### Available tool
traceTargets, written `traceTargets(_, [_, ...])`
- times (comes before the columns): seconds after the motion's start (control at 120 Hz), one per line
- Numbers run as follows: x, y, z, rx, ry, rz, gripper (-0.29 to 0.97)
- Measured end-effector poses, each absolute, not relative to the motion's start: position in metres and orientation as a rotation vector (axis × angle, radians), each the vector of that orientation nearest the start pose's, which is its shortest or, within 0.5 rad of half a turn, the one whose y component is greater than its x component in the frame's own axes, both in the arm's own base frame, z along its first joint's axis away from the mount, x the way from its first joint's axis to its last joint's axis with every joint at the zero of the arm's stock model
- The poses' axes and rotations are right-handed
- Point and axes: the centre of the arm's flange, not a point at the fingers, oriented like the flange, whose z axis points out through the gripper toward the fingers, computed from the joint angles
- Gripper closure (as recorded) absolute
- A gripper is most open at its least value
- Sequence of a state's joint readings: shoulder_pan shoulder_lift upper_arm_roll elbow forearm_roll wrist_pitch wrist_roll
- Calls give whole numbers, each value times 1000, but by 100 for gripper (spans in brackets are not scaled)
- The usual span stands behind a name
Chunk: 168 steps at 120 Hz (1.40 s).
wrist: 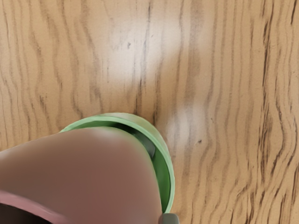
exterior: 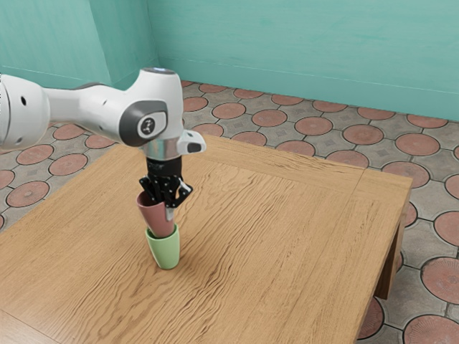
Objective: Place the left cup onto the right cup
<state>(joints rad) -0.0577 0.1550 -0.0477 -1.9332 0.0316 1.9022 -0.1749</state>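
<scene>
A pink cup (exterior: 156, 213) hangs tilted with its lower end inside the mouth of a green cup (exterior: 166, 250), which stands upright on the wooden table (exterior: 287, 229). My gripper (exterior: 170, 207) is shut on the pink cup's rim, one finger inside and one outside. In the wrist view the pink cup (wrist: 79, 177) is a large blurred shape right under my hand, covering most of the green cup's opening; the green cup's rim (wrist: 161, 149) curves around it.
The table runs wide toward the exterior view's right, with its far edge (exterior: 373, 175) and right corner over a tiled floor (exterior: 323, 125). Teal walls stand behind.
</scene>
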Motion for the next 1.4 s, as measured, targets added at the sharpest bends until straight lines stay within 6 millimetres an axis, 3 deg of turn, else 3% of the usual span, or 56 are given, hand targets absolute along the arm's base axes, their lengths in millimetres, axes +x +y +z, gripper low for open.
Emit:
traceTargets(0.2, [569, -62, 391, -3080, -84, 280, 77])
traceTargets(0.425, [567, -73, 393, -3082, -54, 273, 31])
traceTargets(0.667, [568, -73, 397, -3085, -57, 261, 10])
traceTargets(0.867, [588, -71, 453, -3100, -61, 135, 4])
traceTargets(1.092, [600, -54, 539, -3104, -93, 21, 1])
traceTargets(1.242, [598, -30, 552, -3103, -97, 60, 1])
traceTargets(1.4, [595, -26, 557, -3107, -50, 91, 0])
